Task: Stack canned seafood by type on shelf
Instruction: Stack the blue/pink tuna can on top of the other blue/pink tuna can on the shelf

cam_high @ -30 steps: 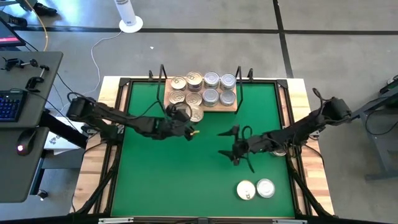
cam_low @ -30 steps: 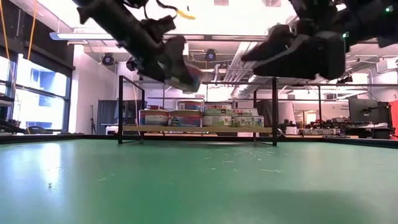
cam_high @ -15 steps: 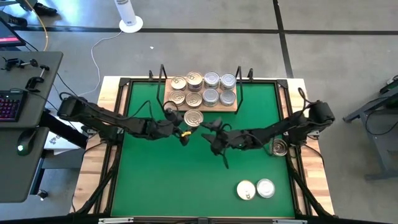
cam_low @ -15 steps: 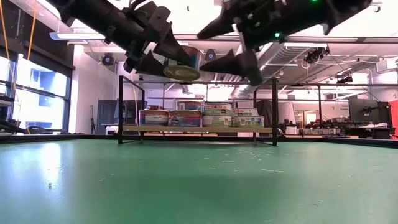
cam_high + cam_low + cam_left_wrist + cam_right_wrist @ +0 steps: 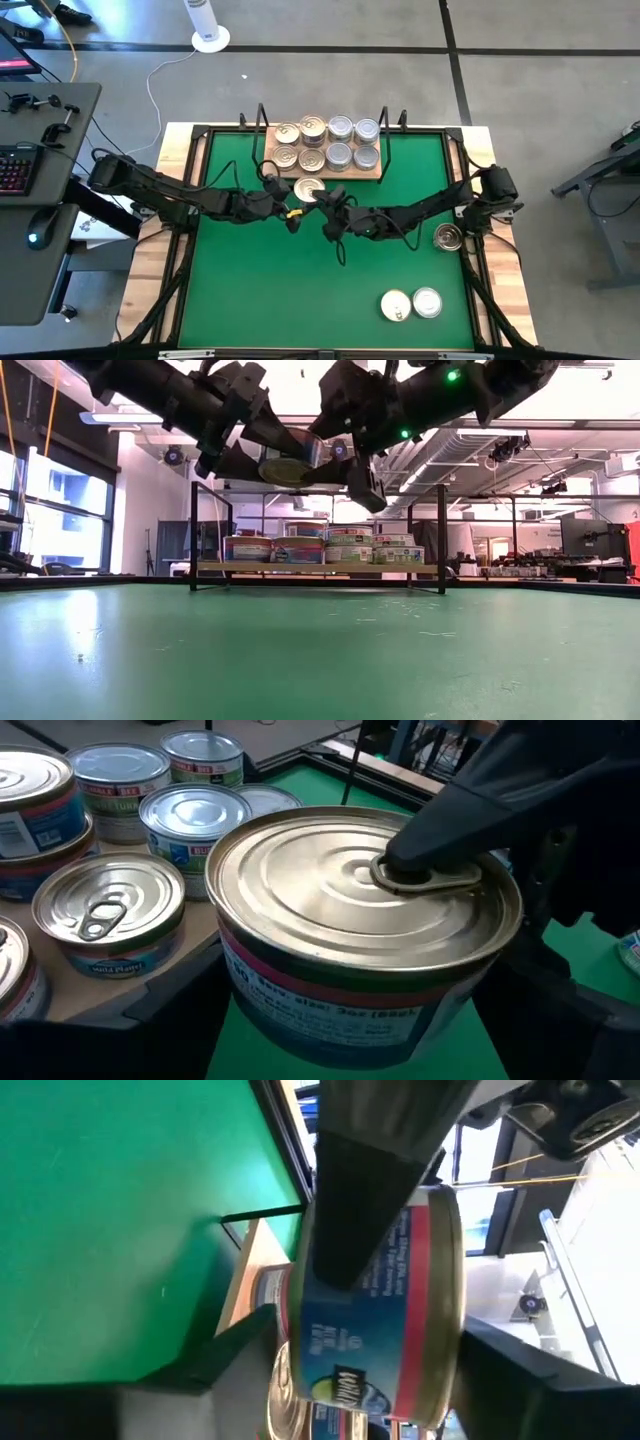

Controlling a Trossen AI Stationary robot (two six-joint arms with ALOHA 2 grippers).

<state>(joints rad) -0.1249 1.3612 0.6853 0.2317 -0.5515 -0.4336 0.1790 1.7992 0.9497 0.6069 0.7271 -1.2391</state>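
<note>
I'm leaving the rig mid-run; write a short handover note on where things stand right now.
Left gripper: holds a gold-lid can in the air, just in front of the shelf.
Right gripper: closing on that same can, one finger on its lid.
Done: eight cans visible on the shelf, gold at the left, silver at the right.
Left: this can, plus three cans loose at the mat's right side.

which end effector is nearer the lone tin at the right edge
Right. The right end effector meets the lifted can on its side facing the lone tin; the left end effector holds its far side.
</note>
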